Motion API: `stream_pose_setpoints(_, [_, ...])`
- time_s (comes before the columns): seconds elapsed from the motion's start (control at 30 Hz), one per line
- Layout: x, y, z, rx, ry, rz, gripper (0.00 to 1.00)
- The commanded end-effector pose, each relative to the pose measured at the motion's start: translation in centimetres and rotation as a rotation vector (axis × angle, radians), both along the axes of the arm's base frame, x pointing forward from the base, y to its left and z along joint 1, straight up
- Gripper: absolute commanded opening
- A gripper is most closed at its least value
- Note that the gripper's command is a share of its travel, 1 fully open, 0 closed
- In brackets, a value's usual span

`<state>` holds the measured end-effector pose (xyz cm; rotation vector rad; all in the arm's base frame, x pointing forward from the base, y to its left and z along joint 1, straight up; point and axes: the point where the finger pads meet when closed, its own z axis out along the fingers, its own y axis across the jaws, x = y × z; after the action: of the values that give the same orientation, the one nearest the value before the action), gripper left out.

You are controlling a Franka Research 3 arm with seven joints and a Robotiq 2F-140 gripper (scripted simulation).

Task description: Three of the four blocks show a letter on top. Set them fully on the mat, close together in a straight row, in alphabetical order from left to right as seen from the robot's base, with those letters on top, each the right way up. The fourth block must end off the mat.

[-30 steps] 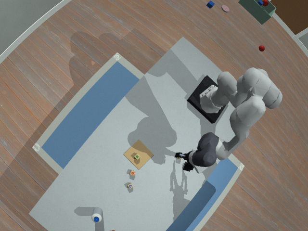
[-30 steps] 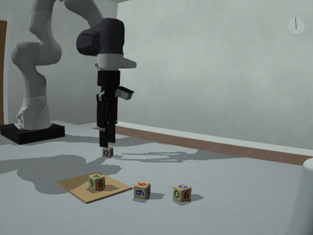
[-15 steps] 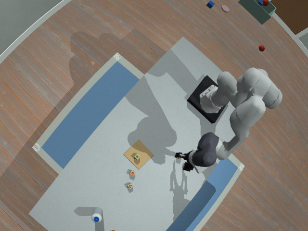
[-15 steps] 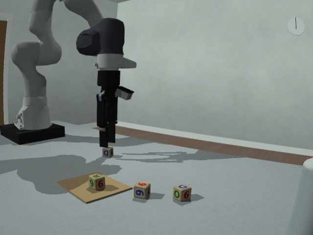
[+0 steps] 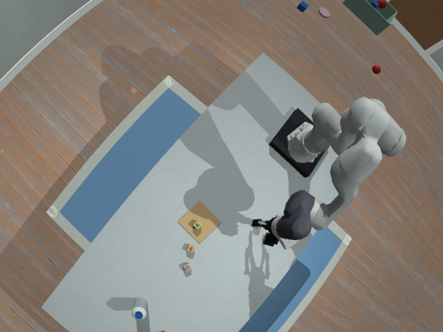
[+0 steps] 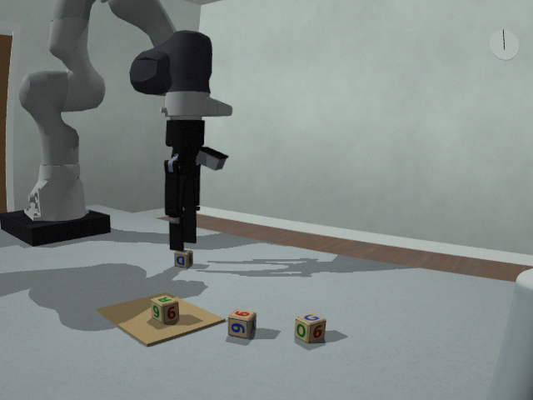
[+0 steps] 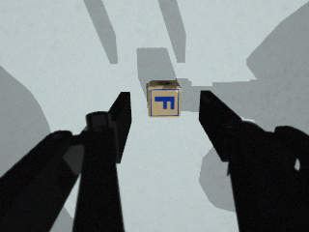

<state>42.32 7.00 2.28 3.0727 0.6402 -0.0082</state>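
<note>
1. My gripper (image 7: 165, 105) hangs pointing straight down in the middle of the wrist view, fingers partly apart with nothing between them.
2. The F block (image 7: 164, 99) sits on the grey table top (image 7: 48, 43) just below the fingertips, in the gap between them; I see a blue F on its top face and, from the exterior view, a D on its side (image 6: 183, 259).
3. The tan mat (image 6: 129, 320) lies lower left of centre in the exterior view, carrying the R block (image 6: 164, 308) with a green R on top.
4. To the right of the mat, off it, stands the block topped with a red 6 (image 6: 241, 323), then the G block (image 6: 310, 327) further right.
5. A white cylinder (image 5: 139, 308) with a blue cap stands at the lower left of the top view.
</note>
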Motion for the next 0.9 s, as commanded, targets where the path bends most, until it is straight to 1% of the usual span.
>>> stream_pose_setpoints(0.0, [0.1, -0.1, 0.0, -0.001, -0.003, -0.002, 0.46])
stream_pose_setpoints(0.17, [0.1, -0.1, -0.6, -0.001, -0.003, -0.002, 0.46])
stream_pose_setpoints(0.37, [0.1, -0.1, -1.8, -0.001, -0.003, -0.002, 0.46])
stream_pose_setpoints(0.43, [0.1, -0.1, -1.8, -0.001, -0.003, -0.002, 0.46])
stream_pose_setpoints(0.67, [0.1, -0.1, -3.2, -0.001, -0.003, -0.002, 0.46])
stream_pose_setpoints(0.87, [0.1, -0.1, -3.7, -0.001, -0.003, -0.002, 0.46])
